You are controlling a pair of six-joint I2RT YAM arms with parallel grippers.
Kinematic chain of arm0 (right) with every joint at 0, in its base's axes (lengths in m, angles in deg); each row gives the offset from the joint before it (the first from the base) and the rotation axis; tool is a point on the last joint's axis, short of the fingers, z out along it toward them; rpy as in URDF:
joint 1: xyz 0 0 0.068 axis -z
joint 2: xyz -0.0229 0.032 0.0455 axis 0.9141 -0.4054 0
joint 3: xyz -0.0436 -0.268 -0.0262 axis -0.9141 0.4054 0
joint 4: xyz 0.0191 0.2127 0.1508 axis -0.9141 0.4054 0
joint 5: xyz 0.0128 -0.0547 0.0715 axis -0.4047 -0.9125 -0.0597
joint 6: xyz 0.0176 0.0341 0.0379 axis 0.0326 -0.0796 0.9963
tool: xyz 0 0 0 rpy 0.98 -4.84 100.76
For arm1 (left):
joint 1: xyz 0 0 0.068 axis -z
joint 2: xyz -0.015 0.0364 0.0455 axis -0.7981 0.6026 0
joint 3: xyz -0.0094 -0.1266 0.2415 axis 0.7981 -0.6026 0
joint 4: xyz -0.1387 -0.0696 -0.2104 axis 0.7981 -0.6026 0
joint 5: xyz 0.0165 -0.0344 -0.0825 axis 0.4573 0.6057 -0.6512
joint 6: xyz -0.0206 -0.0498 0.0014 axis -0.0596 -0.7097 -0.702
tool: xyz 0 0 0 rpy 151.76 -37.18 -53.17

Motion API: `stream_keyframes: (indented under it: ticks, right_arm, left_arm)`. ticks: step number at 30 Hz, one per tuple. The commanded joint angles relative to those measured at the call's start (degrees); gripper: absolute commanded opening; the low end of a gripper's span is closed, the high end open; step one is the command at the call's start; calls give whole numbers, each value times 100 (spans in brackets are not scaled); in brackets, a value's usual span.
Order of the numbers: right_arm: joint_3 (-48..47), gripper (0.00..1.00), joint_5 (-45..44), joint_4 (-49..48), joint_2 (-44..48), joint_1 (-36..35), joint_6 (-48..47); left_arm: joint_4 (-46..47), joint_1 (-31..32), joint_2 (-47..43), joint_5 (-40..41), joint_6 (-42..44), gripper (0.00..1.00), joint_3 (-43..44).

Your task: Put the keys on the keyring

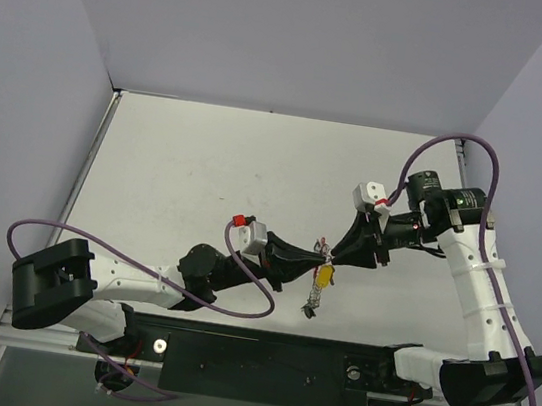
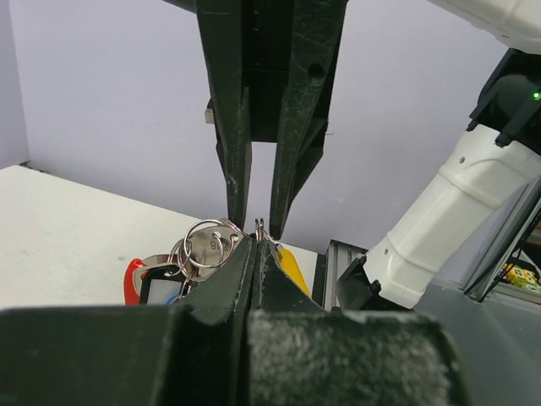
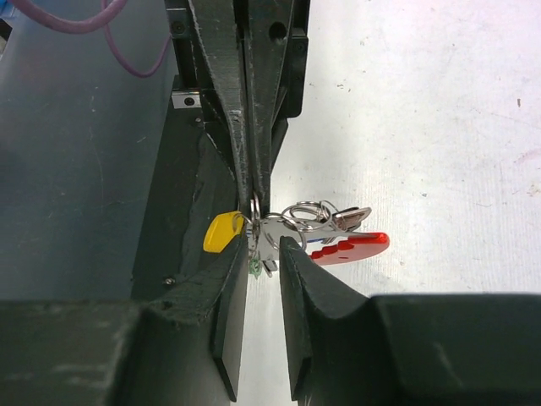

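Note:
The keyring (image 2: pixel 259 227) is a thin silvery ring held above the table, with my left gripper (image 2: pixel 256 241) shut on it. Hanging from it are smaller rings (image 3: pixel 308 214), a yellow-headed key (image 3: pixel 222 233), a red-headed key (image 3: pixel 353 246) and a small green bit (image 3: pixel 254 269). Its chain (image 1: pixel 315 295) dangles toward the table. My right gripper (image 3: pixel 264 247) faces the left one tip to tip. Its jaws stand a little apart, around the ring and a silver key blade. In the top view, the left gripper (image 1: pixel 315 260) and right gripper (image 1: pixel 338 256) meet near the table's middle front.
White table (image 1: pixel 206 164) with lavender walls on three sides. A black rail (image 1: pixel 259 358) runs along the near edge between the arm bases. Purple cables (image 1: pixel 250 281) loop off both arms.

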Motion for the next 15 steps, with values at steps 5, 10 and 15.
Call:
stream_keyframes:
  ticks: [5,10,15]
  right_arm:
    - [-99,13,275,1428,-140,-305,-151]
    - [15,4,223,1235,-87,-428,103]
    - [148,0,21,822,44,-507,612]
  left_arm:
    - [918,-53,-28,-160,-142,0,33]
    - [944,-62,-19,-125,-134,0,7]
    - [997,-71,-28,-72,-142,0,-46]
